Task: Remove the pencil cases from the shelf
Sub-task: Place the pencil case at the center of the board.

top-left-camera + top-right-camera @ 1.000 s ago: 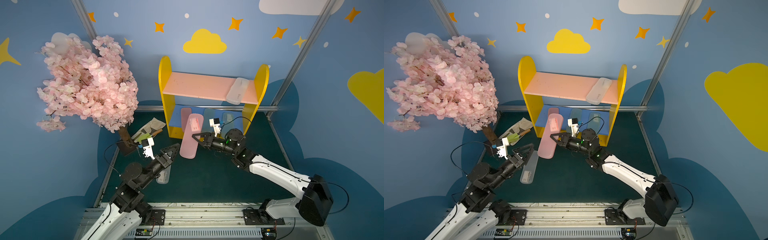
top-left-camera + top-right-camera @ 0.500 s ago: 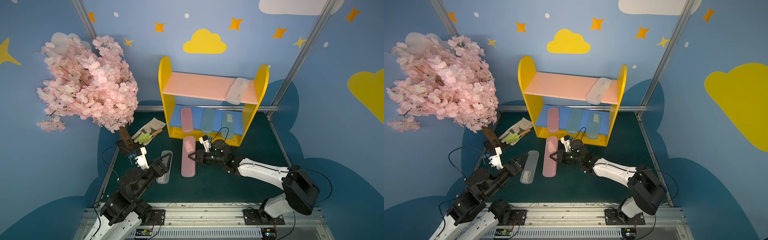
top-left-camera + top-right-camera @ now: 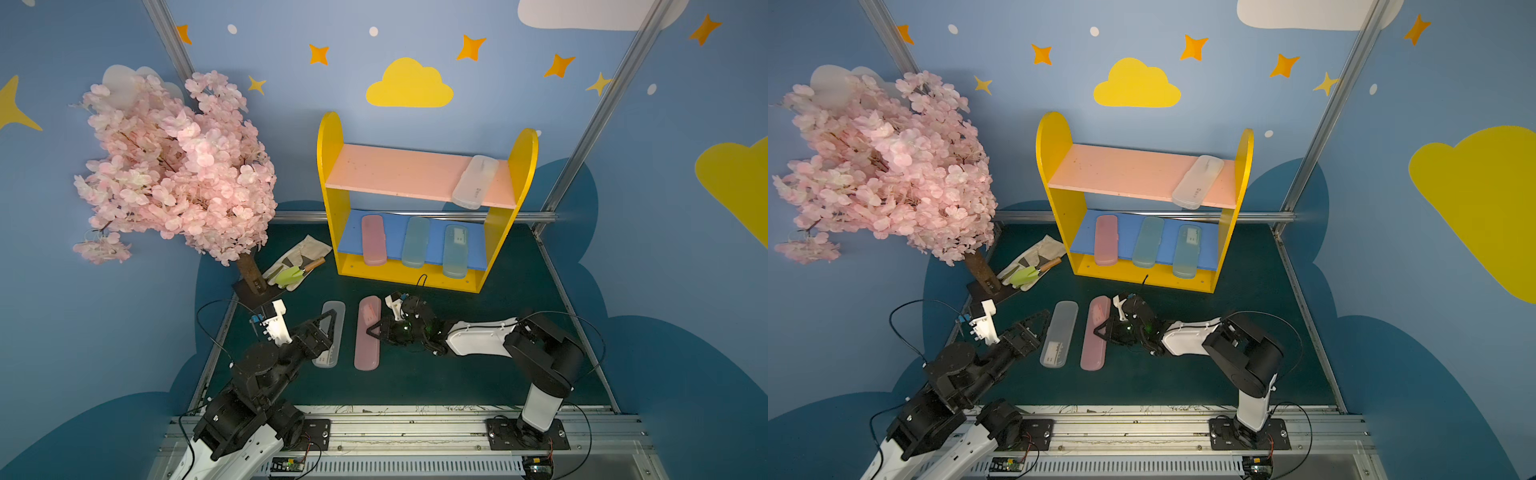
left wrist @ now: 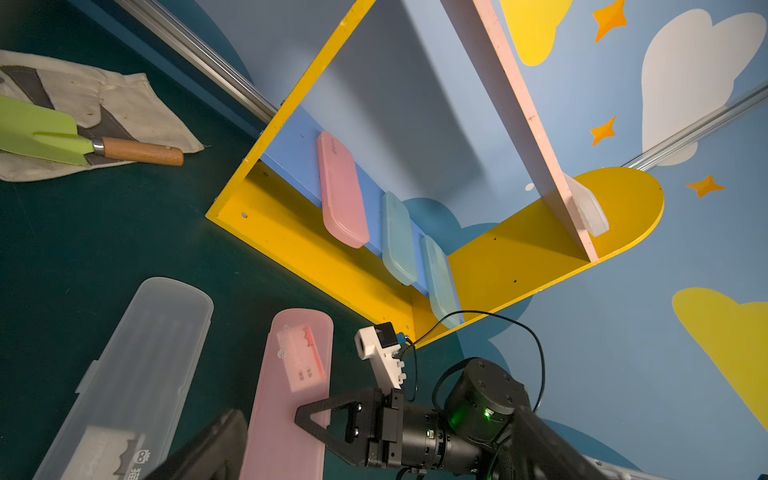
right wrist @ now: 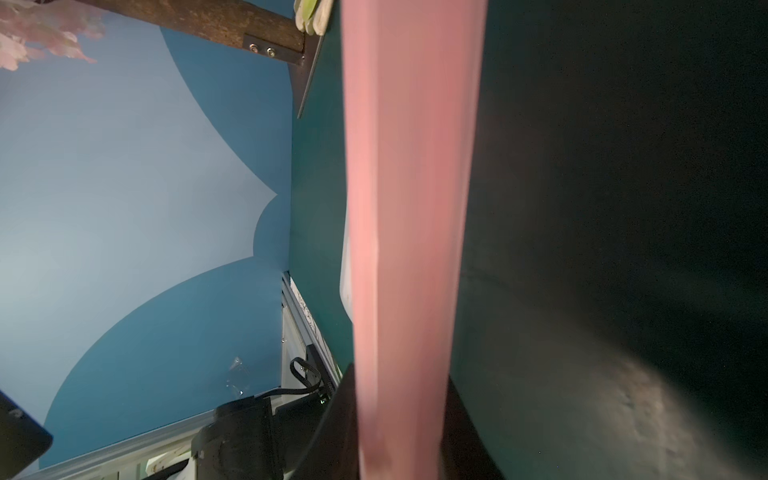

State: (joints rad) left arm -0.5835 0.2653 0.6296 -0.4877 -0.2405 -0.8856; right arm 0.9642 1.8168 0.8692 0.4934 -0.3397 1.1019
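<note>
Pink pencil case (image 3: 365, 351), long axis toward shelf (image 3: 330, 166)

The right gripper (image 3: 375, 332) is lowering the pink case (image 3: 367, 353) toward the mat (image 3: 457, 386).

A pink blossom tree (image 3: 174, 166) stands on a dark plate (image 3: 264, 294) at the green mat's (image 3: 457, 382) left edge. Just beside it, a green trowel (image 3: 293, 274) with a wooden handle lies on a pale glove (image 3: 311, 249).
</note>
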